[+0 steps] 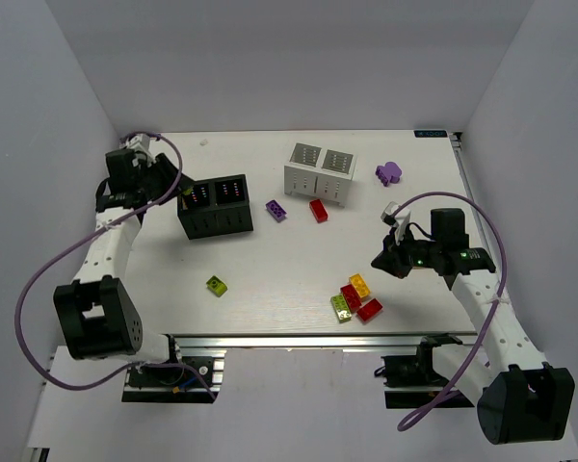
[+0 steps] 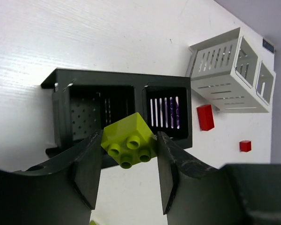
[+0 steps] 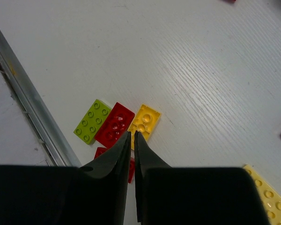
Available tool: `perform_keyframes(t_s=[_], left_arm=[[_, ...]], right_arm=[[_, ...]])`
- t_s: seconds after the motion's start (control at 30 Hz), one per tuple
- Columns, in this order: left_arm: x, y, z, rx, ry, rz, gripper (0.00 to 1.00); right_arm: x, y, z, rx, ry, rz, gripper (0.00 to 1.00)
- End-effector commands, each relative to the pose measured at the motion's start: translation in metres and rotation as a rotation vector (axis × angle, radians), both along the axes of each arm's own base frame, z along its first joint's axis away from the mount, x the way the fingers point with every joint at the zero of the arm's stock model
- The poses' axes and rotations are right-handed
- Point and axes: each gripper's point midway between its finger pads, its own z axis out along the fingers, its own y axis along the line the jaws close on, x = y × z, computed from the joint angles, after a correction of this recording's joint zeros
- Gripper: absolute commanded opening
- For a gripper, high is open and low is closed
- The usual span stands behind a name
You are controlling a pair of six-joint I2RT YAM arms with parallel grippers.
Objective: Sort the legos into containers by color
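My left gripper (image 1: 178, 189) (image 2: 129, 138) is shut on a lime green lego (image 2: 129, 140) and holds it over the left end of the black container (image 1: 215, 205) (image 2: 122, 108). Something purple shows through the slots of that container's right cell (image 2: 174, 110). The white container (image 1: 320, 171) (image 2: 229, 70) stands further back. My right gripper (image 1: 380, 260) (image 3: 132, 133) is shut and empty above a cluster of lime (image 3: 92, 120), red (image 3: 114, 124) and yellow (image 3: 145, 121) legos near the front edge (image 1: 354, 298). Loose legos lie on the table: lime (image 1: 217, 285), purple (image 1: 275, 210), red (image 1: 319, 210).
A purple piece (image 1: 388, 173) lies right of the white container. The aluminium rail (image 3: 33, 108) runs along the table's front edge, close to the cluster. Another yellow lego (image 3: 269, 194) lies at the lower right of the right wrist view.
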Motion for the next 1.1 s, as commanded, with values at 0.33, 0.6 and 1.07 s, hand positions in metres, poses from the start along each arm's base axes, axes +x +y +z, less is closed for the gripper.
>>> perform_keyframes(t_s=[0.33, 0.6, 1.07], left_arm=[[0.020, -0.012, 0.004, 0.203, -0.017, -0.010, 0.39], [0.019, -0.006, -0.003, 0.263, 0.015, 0.022, 0.60], [-0.008, -0.028, 0.057, 0.152, -0.093, 0.004, 0.08]], right_arm=[[0.006, 0.001, 0.000, 0.001, -0.030, 0.017, 0.17], [0.006, 0.000, 0.001, 0.000, -0.032, 0.012, 0.21], [0.008, -0.002, 0.001, 0.001, -0.061, 0.008, 0.45]])
